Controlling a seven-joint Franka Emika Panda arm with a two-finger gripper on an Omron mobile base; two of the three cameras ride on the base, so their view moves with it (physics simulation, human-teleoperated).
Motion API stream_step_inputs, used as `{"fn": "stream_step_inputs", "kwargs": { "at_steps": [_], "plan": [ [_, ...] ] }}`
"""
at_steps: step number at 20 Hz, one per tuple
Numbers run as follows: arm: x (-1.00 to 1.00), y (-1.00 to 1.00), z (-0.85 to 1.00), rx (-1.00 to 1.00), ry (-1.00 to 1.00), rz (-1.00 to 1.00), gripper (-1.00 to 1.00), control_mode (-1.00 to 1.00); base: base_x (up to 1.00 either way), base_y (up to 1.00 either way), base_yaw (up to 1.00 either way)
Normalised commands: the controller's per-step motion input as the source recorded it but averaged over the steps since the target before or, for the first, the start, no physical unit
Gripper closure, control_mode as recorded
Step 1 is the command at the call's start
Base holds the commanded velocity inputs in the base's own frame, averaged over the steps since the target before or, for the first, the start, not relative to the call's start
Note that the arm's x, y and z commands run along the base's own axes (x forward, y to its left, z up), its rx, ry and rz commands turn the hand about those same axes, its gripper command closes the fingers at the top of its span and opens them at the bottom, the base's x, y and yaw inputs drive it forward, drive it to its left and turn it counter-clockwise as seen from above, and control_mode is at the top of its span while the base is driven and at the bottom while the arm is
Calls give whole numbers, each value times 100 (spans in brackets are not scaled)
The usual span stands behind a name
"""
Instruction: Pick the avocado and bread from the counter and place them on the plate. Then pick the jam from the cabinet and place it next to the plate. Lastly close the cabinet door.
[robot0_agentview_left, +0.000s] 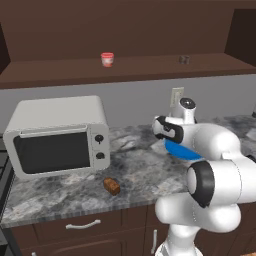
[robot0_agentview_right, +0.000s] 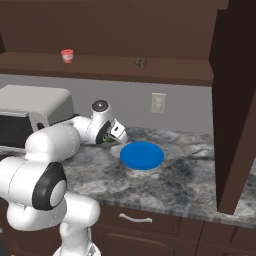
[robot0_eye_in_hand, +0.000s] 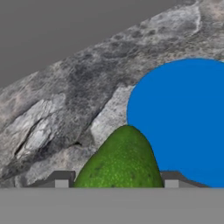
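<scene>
Gripping one avocado (robot0_eye_in_hand: 120, 159) (pincer (robot0_eye_in_hand: 116, 183) seemingly closed); one plate (robot0_eye_in_hand: 183, 118), one bread (robot0_agentview_left: 112, 186).

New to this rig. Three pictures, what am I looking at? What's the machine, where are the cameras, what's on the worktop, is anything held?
It's a white robot arm in a rendered kitchen. Two cameras sit behind it, left and right; the third rides on the hand. The hand grips the avocado between its two fingers, beside the blue plate. On the marbled counter lie the bread and a microwave. The jam stands on the cabinet shelf, and the cabinet door stands open.
</scene>
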Motion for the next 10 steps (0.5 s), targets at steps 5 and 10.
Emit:
{"fn": "stream_step_inputs", "kwargs": {
  "at_steps": [5, 10],
  "plan": [
    [-16, -46, 0, 0, 0, -4, 100, -100, 0, 0, 0],
    [-2, -36, -3, 0, 0, -3, 100, -100, 0, 0, 0]
  ]
}}
